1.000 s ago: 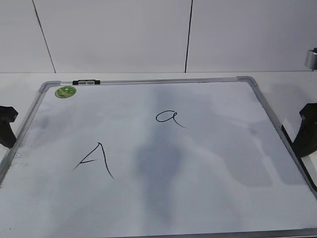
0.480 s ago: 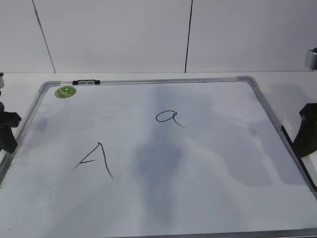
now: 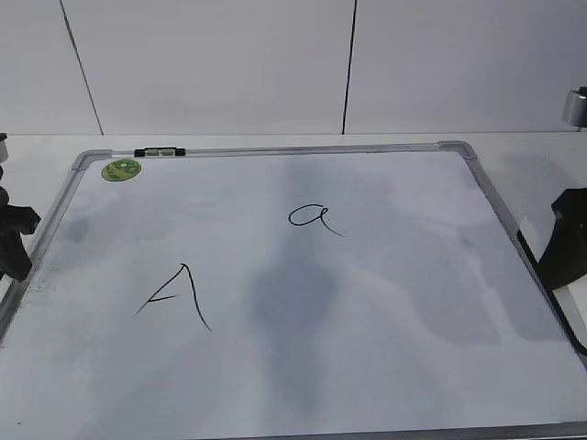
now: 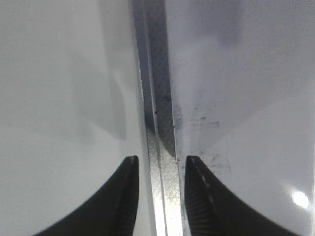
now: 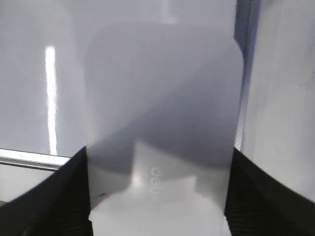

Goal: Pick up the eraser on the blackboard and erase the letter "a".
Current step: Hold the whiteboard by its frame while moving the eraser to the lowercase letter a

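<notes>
- I see the whiteboard [image 3: 385, 367] lying flat and filling most of my exterior view, its grey frame running round the edges.
- The letter "a" [image 3: 312, 217] sits on the board surface toward 12 o'clock from centre; a capital "A" [image 3: 176, 295] lies toward 8 o'clock of it, well apart.
- A green sticker [image 3: 121, 170] is in the 10 o'clock corner, with a small marker [image 3: 159, 152] on the top frame just beside it.
- My right gripper [image 5: 157, 196] is at the 3 o'clock edge, its jaws clamped on either side of the eraser [image 5: 162, 113], which fills the right wrist view.
- My left gripper [image 4: 161, 196] is at the 9 o'clock edge, jaws closed on the frame rail [image 4: 157, 123].
</notes>
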Action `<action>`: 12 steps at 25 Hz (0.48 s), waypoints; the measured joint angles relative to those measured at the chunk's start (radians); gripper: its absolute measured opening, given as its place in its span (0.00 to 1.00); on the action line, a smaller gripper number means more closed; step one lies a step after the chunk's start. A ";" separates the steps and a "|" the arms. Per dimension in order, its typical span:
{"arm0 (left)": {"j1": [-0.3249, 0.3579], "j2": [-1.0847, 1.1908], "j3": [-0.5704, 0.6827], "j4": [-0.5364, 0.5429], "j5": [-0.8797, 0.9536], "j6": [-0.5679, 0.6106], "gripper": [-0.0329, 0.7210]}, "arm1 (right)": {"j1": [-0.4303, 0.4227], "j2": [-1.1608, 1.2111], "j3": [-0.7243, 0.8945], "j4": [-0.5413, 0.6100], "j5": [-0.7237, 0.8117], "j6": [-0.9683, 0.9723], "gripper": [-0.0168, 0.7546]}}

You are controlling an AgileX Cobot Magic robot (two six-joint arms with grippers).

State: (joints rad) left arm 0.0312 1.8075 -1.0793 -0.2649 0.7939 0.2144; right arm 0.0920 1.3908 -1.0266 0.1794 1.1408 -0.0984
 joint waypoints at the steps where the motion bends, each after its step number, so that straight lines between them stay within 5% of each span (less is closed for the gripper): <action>1: 0.000 0.000 0.000 0.000 0.000 0.000 0.36 | 0.000 0.000 0.000 0.000 0.000 -0.002 0.73; 12: 0.000 0.043 0.000 0.000 -0.002 0.000 0.36 | 0.000 0.000 0.000 0.004 0.000 -0.008 0.73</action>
State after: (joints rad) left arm 0.0312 1.8504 -1.0793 -0.2649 0.7918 0.2144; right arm 0.0920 1.3908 -1.0266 0.1837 1.1408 -0.1067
